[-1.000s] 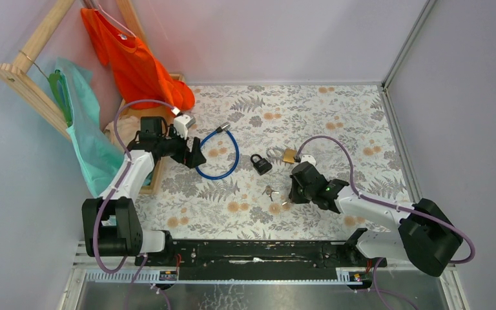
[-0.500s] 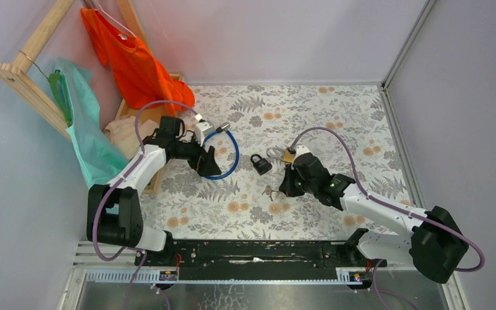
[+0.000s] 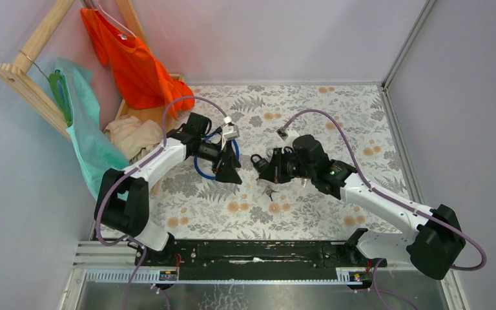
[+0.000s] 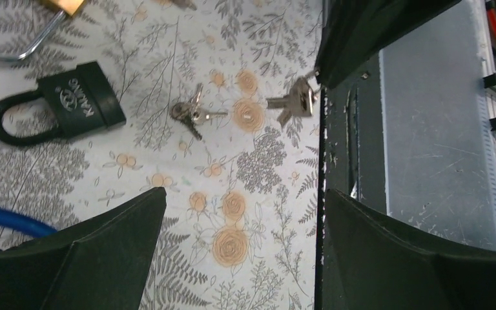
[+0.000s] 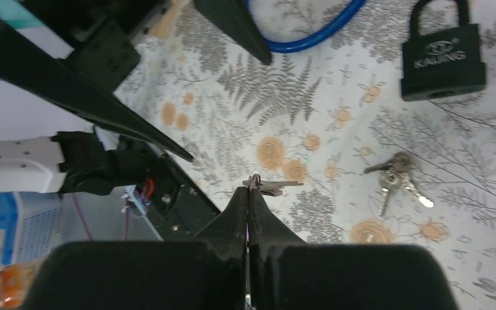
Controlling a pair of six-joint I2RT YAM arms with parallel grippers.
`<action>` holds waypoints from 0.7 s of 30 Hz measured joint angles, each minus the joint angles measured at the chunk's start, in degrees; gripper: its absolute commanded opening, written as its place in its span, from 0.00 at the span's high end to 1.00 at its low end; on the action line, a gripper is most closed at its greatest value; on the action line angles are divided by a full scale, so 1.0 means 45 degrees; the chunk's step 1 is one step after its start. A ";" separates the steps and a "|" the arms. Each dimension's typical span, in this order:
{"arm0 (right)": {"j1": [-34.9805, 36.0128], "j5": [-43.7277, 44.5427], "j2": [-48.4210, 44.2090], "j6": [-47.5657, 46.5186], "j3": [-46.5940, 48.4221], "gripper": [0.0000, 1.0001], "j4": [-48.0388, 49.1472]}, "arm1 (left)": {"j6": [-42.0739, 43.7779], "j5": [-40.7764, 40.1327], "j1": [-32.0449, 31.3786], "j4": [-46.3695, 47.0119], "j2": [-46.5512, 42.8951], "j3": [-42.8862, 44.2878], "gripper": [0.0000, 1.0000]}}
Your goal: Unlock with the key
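Top external: two arms, left jaws released, right jaws clenched. One orange shirt (image 3: pixel 132 64) and one teal cloth (image 3: pixel 87 132) hang on a wooden rack (image 3: pixel 39 35). The bench (image 3: pixel 342 116) is fern-printed and the walls are pale.

Left wrist: one black padlock (image 4: pixel 71 103), one brass padlock (image 4: pixel 63 4), one loose key bunch (image 4: pixel 190 113), one blue cable (image 4: pixel 6 219).

Right wrist: the right jaws pinch a key ring (image 5: pixel 252 183) bearing small silver keys. The loose key bunch lies on the bench.
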 measured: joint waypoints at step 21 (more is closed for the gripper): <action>-0.0005 -0.2341 0.0049 0.1336 0.0675 1.00 0.1282 | 0.4085 0.2594 -0.1073 -0.3687 0.0758 0.2147 0.13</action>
